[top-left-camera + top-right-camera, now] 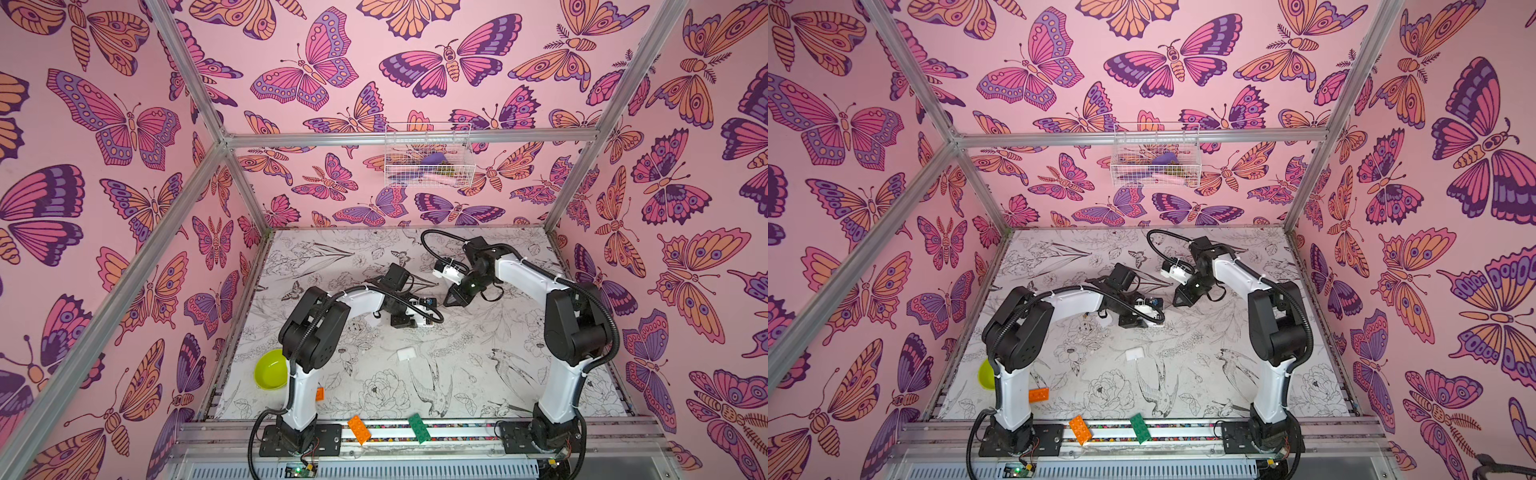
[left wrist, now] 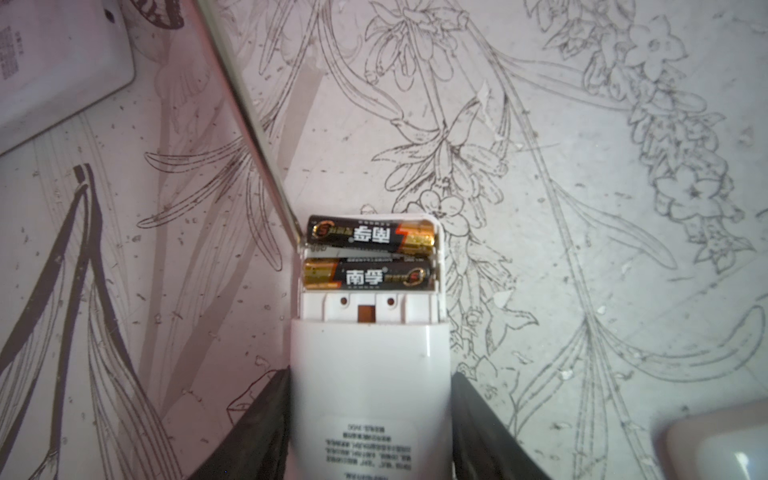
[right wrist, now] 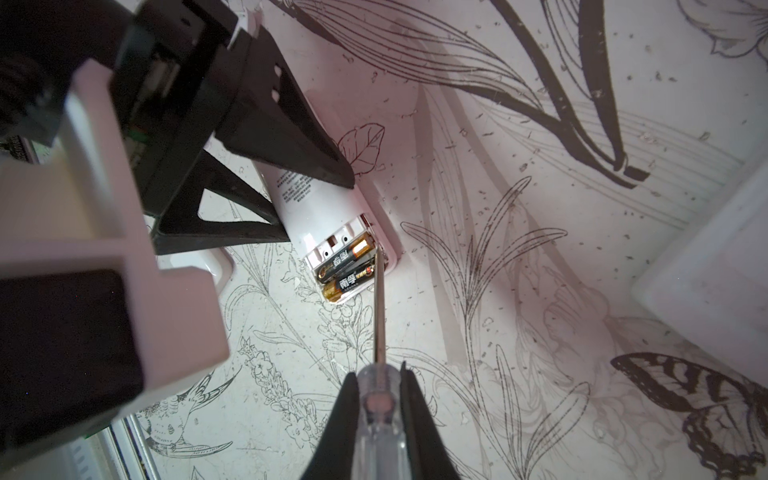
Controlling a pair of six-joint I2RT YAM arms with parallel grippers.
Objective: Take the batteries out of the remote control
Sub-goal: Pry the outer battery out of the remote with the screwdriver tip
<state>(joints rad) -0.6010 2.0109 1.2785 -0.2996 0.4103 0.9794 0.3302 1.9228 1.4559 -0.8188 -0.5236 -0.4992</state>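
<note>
A white remote control (image 2: 370,357) lies back up on the table with its battery bay open. Two batteries (image 2: 370,235) (image 2: 368,276), black with gold ends, sit side by side in the bay. My left gripper (image 2: 368,374) is shut on the remote's body, one black finger against each side. My right gripper (image 3: 379,374) is shut on a clear-handled screwdriver (image 3: 379,316). The tool's metal tip rests at the bay's corner beside the outer battery (image 3: 347,284). In both top views the two grippers (image 1: 415,322) (image 1: 451,301) meet mid-table, and the remote is mostly hidden under them.
A small white cover (image 1: 406,354) lies on the mat nearer the front. A green bowl (image 1: 271,369) stands at the left edge. Orange (image 1: 359,429) and green (image 1: 419,428) bricks lie on the front rail. Another white printed casing (image 2: 62,62) lies close to the remote.
</note>
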